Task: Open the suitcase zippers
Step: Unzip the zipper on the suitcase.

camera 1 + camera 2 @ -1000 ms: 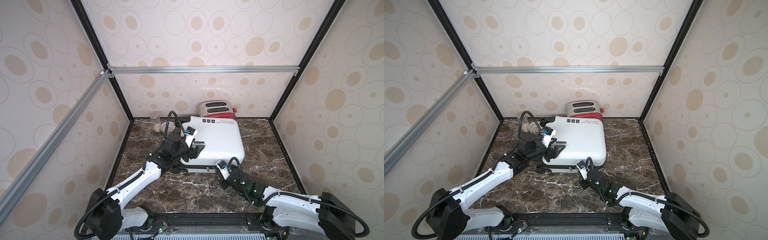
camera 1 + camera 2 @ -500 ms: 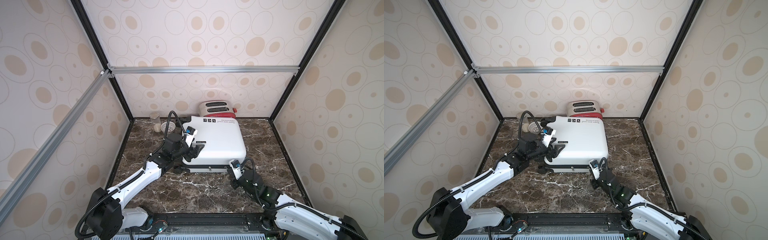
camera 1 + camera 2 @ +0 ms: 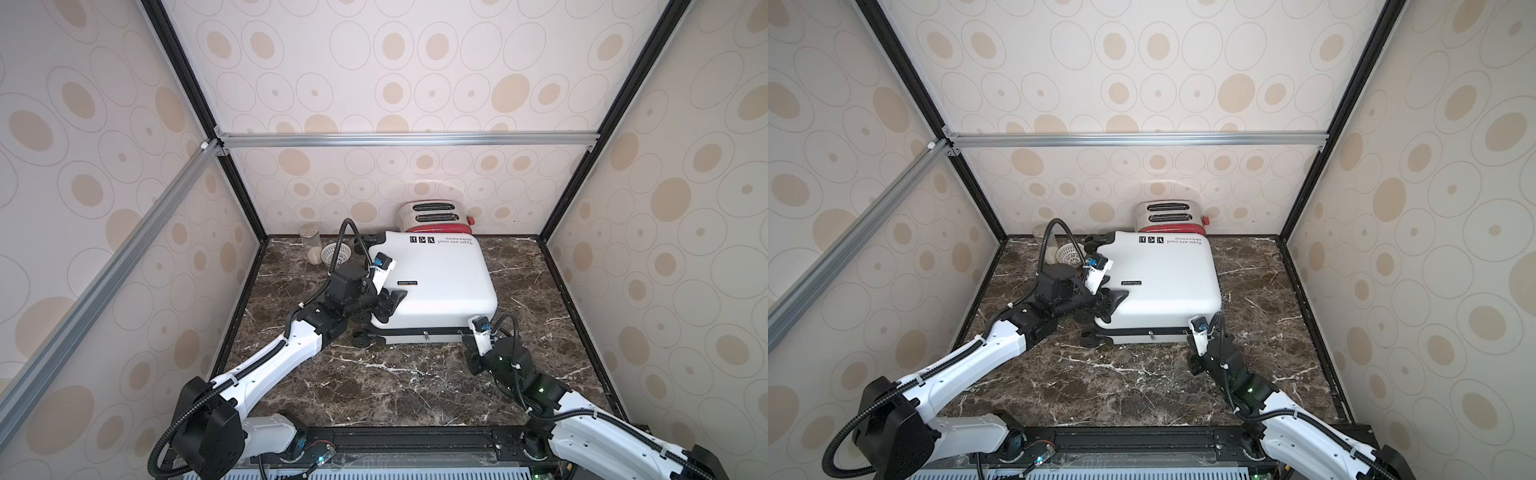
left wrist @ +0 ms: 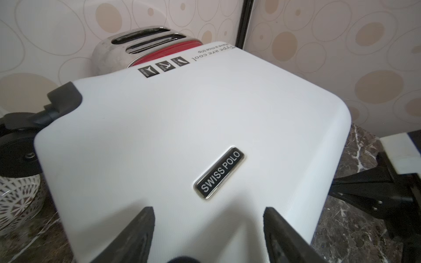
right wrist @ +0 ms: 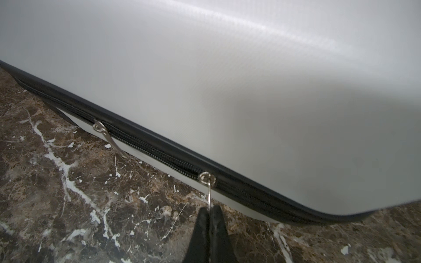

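Observation:
The white suitcase (image 3: pixel 436 286) (image 3: pixel 1163 286) lies flat on the marble table, badge side up. Its black zippers (image 3: pixel 415 331) (image 5: pixel 155 150) run along the near side wall. My right gripper (image 5: pixel 209 210) (image 3: pixel 465 337) is shut on one silvery pull (image 5: pixel 207 182), close to the near right corner. A second pull (image 5: pixel 103 133) (image 3: pixel 424 333) hangs loose further left on the band. My left gripper (image 4: pixel 208 211) (image 3: pixel 390 305) is open, its fingers (image 4: pixel 145 220) spread over the lid's near left corner, just short of the badge (image 4: pixel 219 174).
A red toaster (image 3: pixel 436 216) stands right behind the suitcase against the back wall. A glass jar (image 3: pixel 311 245) and a white lattice cup (image 3: pixel 334 253) sit at the back left, beside the case's black wheels (image 4: pixel 16 145). Enclosure walls stand close on three sides.
My right gripper has slid right along the near side with the pull in it, away from the loose pull. The suitcase has swung slightly to the right. The left jaws stand slightly wider.

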Controlling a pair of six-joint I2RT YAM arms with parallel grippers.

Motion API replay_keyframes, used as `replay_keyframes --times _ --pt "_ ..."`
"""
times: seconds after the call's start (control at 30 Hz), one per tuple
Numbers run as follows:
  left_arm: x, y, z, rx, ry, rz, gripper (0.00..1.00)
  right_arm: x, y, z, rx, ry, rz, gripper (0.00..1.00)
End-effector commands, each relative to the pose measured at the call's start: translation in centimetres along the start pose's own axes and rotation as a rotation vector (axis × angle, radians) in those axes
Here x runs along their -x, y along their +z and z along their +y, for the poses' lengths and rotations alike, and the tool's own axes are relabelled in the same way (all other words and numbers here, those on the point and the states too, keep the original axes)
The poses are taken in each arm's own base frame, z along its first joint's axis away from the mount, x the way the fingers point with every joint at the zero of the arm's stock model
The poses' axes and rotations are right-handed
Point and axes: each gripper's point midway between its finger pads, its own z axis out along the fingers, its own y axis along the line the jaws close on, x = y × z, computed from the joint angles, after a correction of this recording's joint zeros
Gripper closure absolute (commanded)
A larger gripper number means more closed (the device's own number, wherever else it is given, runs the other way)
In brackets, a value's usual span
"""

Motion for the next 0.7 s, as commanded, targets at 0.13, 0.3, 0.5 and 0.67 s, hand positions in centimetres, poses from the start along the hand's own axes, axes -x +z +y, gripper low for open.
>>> replay_keyframes --times 0.13,0.3,0.5,0.67 --pt "-6.1 -5.1 4.2 0.264 0.116 0.29 0.23 2.6 0.1 0.9 0.049 -0.016 -0.066 1.0" --pt "-9.1 -6.5 4.8 0.275 0.136 0.36 0.21 2.7 0.2 1.3 0.068 -0.027 -0.068 1.0" --pt "-10.2 -7.2 4.6 0.256 0.11 0.371 0.21 2.9 0.1 1.5 0.079 -0.022 -0.076 1.0" --pt "-10.8 -7.3 3.6 0.205 0.088 0.361 0.21 2.8 0.2 1.7 0.09 -0.025 -0.074 1.0"
